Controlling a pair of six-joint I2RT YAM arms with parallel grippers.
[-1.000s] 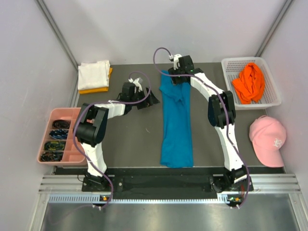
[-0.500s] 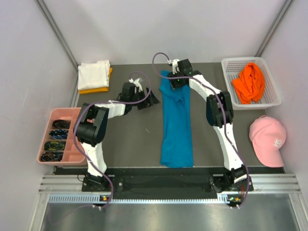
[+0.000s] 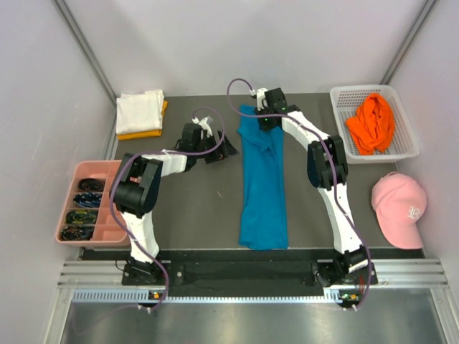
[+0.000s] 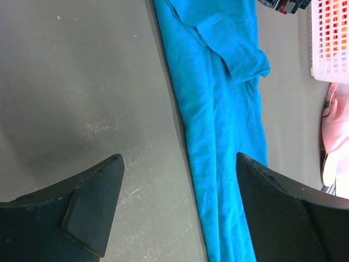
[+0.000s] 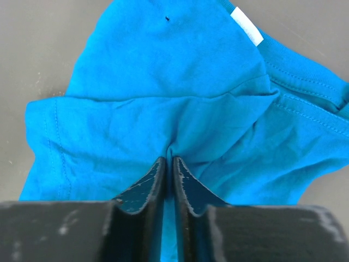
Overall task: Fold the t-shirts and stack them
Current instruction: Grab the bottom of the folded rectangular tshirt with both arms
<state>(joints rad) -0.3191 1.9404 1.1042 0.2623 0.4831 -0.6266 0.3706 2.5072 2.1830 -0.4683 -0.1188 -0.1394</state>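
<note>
Pinched together, the right fingers (image 5: 155,183) are clenched on a small fold of the teal-blue t-shirt (image 5: 163,82). The cloth bunches into a ridge right at their tips, not far from the collar and its white label. From where I stand, that shirt lies as a long narrow strip down the middle of the dark counter (image 3: 201,208), collar end at the far side and the other end toward the arm bases, with a sleeve folded in over the body.

The left fingers (image 4: 92,202) are spread wide with nothing between them, over bare counter just left of the shirt's long edge.

At the far left corner a folded white t-shirt (image 3: 139,111) sits on a yellow-orange t-shirt (image 3: 143,133). Far right, a bright orange t-shirt (image 3: 371,122) lies crumpled in a white basket (image 3: 367,89), with a pink cap (image 3: 398,208) near it on the right. A pink tray (image 3: 75,172) sits off the counter's left edge.
</note>
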